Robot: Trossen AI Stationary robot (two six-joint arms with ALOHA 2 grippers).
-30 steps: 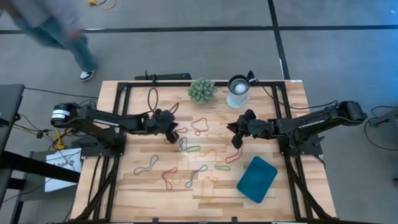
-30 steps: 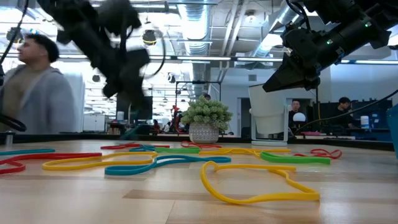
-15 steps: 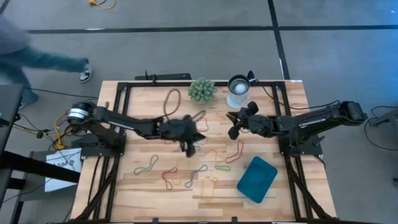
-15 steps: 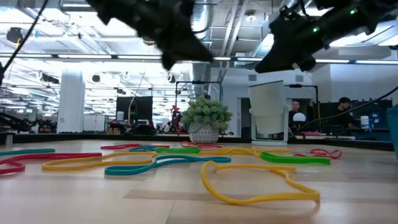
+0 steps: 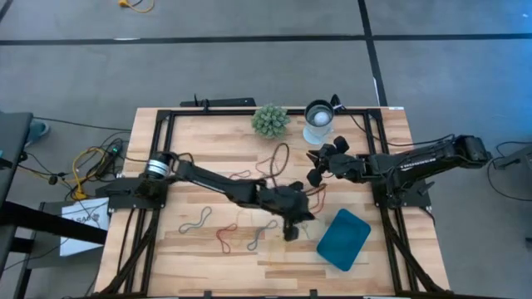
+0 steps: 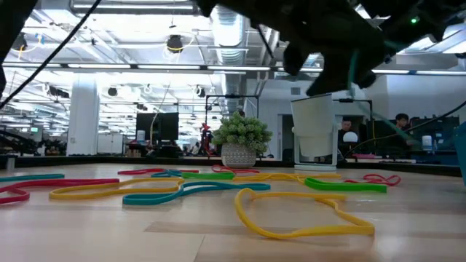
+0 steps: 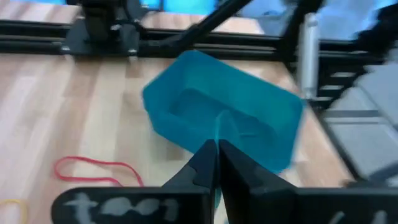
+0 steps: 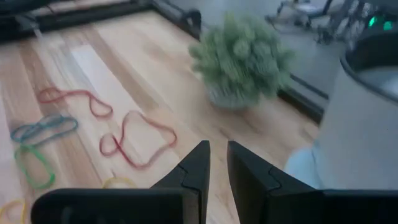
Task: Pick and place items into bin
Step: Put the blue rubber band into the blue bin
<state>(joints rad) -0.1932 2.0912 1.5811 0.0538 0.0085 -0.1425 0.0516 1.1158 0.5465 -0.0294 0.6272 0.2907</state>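
The left gripper (image 5: 290, 232) is reached far across the table to a spot just beside the teal bin (image 5: 342, 239). In the left wrist view its fingers (image 7: 200, 163) are seen pressed together, and a thin teal strip, apparently a rubber band (image 7: 218, 127), is pinched between the tips and stands up in front of the bin; the strip is blurred and its far end cannot be made out. The bin is seen tilted in that view, with a red band (image 7: 93, 169) lying on the wood near it.

The right gripper (image 5: 317, 176) is held near the white-and-metal cup (image 5: 318, 119) at the table's far edge. Its fingers (image 8: 196, 163) are seen with a narrow gap between them, and nothing is gripped.

No readable writing is shown anywhere.

Loose bands (image 5: 196, 221) in red, green, blue and yellow are spread over the table's middle, several partly hidden under the left arm. In the low view both grippers are cut off at the top and smeared.
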